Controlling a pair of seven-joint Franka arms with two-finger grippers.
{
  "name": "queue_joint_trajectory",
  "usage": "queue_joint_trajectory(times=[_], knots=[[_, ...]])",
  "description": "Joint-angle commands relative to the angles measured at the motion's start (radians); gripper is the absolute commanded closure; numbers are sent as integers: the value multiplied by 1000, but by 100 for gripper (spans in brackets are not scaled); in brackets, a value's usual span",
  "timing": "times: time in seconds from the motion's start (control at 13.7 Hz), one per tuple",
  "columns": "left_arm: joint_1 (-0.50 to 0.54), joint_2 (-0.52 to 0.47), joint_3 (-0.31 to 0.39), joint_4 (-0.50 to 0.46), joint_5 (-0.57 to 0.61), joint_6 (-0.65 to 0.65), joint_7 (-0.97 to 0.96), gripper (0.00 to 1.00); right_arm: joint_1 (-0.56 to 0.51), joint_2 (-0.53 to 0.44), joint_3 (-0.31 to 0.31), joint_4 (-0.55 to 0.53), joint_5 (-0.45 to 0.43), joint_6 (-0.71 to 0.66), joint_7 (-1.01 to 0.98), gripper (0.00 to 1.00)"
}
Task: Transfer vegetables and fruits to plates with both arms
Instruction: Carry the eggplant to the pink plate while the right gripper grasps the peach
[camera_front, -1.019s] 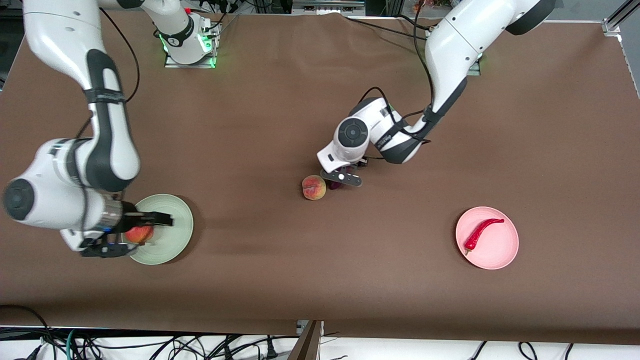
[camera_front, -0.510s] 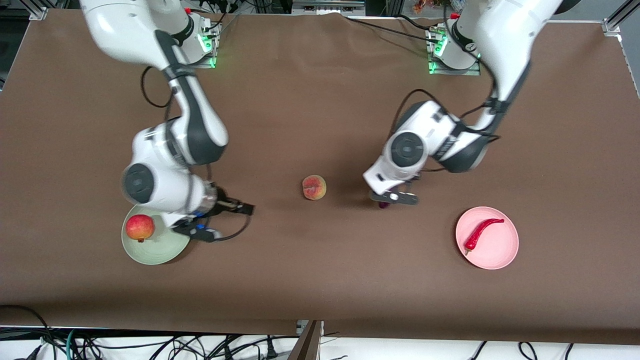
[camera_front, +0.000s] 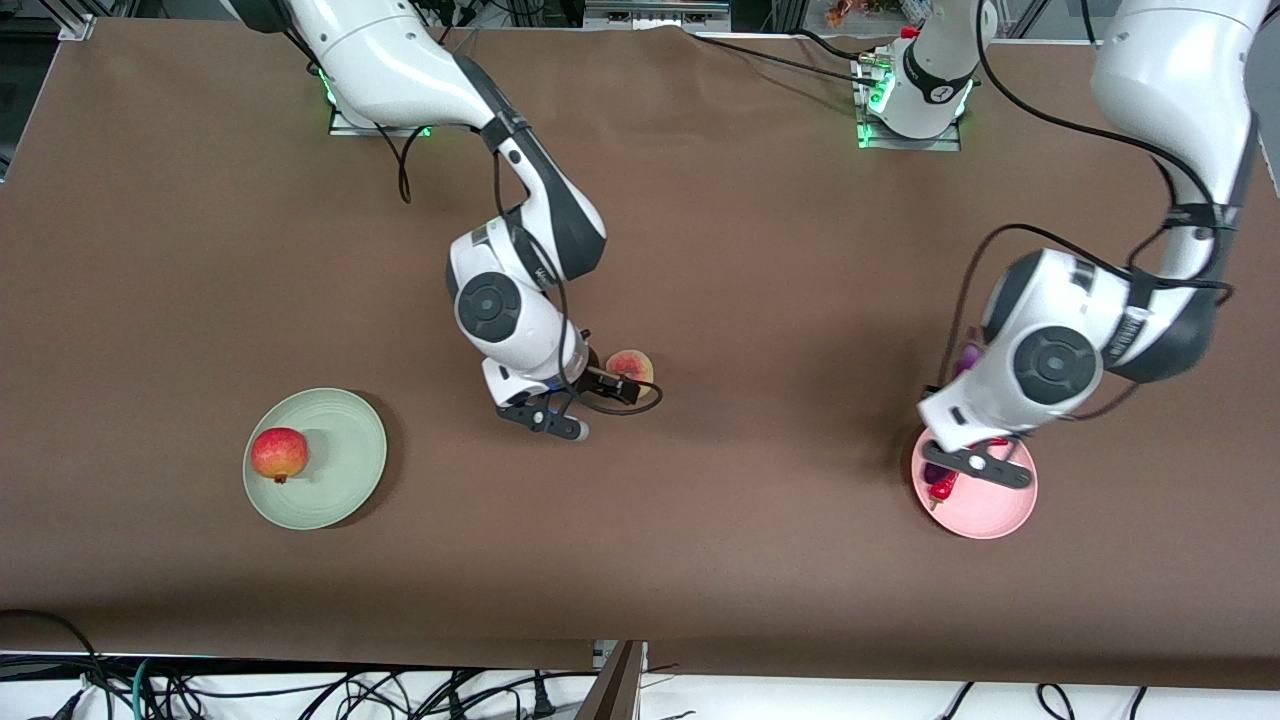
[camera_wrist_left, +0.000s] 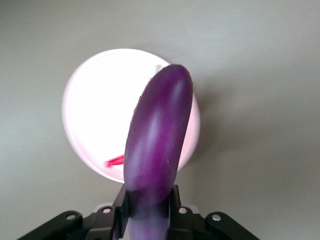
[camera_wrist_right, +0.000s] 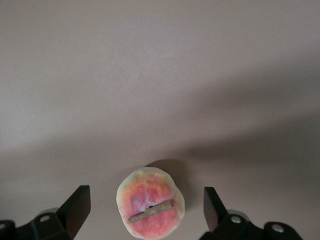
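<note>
While the left gripper (camera_front: 958, 468) hangs over the pink plate (camera_front: 990, 515) clamped on the eggplant (camera_front: 966, 357), the right gripper (camera_front: 585, 408) spreads wide over the peach (camera_front: 634, 364); the red-yellow fruit (camera_front: 279, 453) sits on the green plate (camera_front: 345, 470).

Left wrist: eggplant (camera_wrist_left: 156, 150) pinched above plate (camera_wrist_left: 95, 110), chili (camera_wrist_left: 115, 161) below.

Right wrist: peach (camera_wrist_right: 150, 209) between spread fingers (camera_wrist_right: 76, 206).

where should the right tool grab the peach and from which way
Probably from straight above, closing across the widest part of the peach. It sits alone on the bare table, round, stem end up, so any pair of its sides would serve. The right tool is open over it, a finger on either side, wide enough to drop down around it.
</note>
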Motion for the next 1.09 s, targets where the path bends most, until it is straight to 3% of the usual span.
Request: queue_joint_trajectory(times=[0.0,0.22,0.87,0.95,1.02], knots=[[-13,64,15,97,66,-16,62,82,25,12,-9,-2,-6,41,15,0],[-16,127,92,98,106,63,65,82,58,45,-10,-4,-12,93,33,0],[-10,215,94,145,88,151,59,76,139,150,-12,-5,-92,215,125,1],[-7,218,94,145,88,153,61,72,131,148,-13,-8,-101,213,112,34],[-6,226,94,144,86,151,61,31,128,145,-13,-8,-108,210,106,75]])
